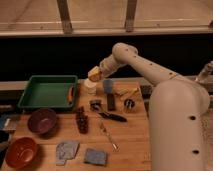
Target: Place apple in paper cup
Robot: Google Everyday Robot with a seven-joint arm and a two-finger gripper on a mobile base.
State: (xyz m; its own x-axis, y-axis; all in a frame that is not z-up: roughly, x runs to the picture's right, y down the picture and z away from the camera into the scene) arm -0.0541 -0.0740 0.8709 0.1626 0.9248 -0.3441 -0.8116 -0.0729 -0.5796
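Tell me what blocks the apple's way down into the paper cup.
Nothing visible does. The gripper holds the apple just above the paper cup, near the green tray's right end. The cup's mouth looks uncovered, with no object between.

The light is looking warm and a bit dim. The brightest part is lying along the top of the frame, where a pale band is glowing behind two dark posts. Under it, a wide black strip is swallowing all detail. The wooden tabletop (125,137) is getting soft, even light, and things on it are casting only small, faint shadows. The big white arm (172,110) on the right is catching the most light. The gripper (96,75), just above the paper cup (90,86) in the upper middle, is looking blurry. Everything is looking soft and grainy, with fuzzy edges.
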